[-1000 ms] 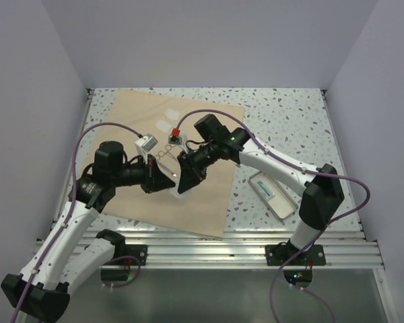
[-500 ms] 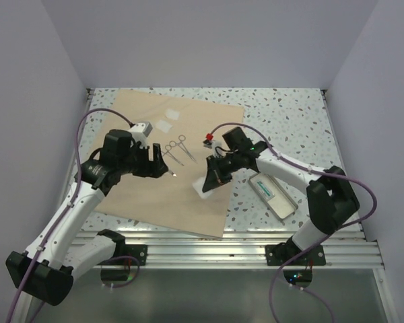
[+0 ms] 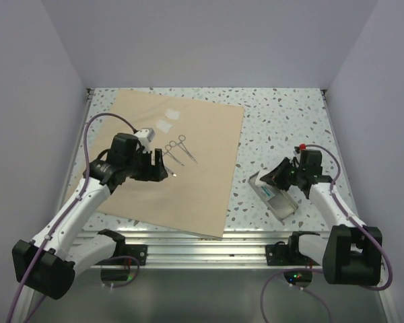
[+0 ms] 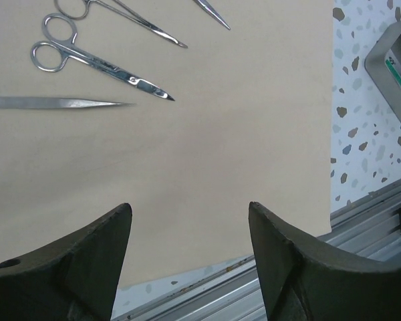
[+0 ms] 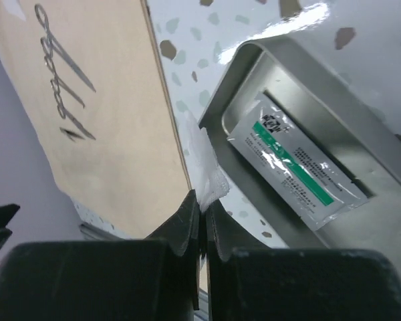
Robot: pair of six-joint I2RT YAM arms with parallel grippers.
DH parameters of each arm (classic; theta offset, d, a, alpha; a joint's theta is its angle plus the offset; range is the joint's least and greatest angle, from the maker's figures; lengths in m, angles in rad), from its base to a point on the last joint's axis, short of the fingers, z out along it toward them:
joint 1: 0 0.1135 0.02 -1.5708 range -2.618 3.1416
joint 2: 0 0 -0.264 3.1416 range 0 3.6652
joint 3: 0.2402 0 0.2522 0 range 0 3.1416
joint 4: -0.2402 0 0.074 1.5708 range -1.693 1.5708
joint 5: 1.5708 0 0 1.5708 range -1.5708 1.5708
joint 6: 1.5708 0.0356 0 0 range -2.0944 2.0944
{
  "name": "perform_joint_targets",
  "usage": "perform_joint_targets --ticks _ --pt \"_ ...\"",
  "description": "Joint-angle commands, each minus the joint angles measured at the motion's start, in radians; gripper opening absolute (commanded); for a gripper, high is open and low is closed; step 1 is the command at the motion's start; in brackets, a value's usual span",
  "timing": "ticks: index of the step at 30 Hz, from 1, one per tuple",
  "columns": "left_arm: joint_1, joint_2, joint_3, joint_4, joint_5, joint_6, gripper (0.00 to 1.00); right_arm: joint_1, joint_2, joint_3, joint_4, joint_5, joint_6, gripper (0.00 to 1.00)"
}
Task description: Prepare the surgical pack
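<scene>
On the speckled tabletop (image 3: 283, 114), enclosed by pale walls (image 3: 209, 40), the surgical pack (image 3: 202, 185) lies flat under open left jaws, while the right jaws pinch a white pad (image 5: 204, 167) beside the metal tray (image 5: 347, 127).

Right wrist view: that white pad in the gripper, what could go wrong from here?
The right gripper pinches the white pad only by one edge, so it may slip out beside the metal tray. The open left gripper hangs near the scissors on the tan wrap; dropping could knock them.
</scene>
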Motion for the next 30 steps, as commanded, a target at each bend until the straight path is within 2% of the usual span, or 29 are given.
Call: perform_joint_targets --ticks 1,11,19,30 --pt "-0.004 0.018 -0.003 0.069 0.056 -0.012 0.74 -0.052 -0.015 -0.045 0.123 0.042 0.077 0.00" --pt "-0.004 0.049 0.000 0.081 0.074 0.008 0.73 -0.077 0.042 -0.207 0.429 0.065 0.249 0.00" --pt "-0.004 0.070 0.006 0.083 0.091 0.018 0.73 -0.077 0.015 -0.331 0.586 0.102 0.335 0.00" --pt "-0.004 0.070 0.006 0.074 0.091 0.023 0.71 -0.077 0.102 -0.374 0.756 0.093 0.434 0.00"
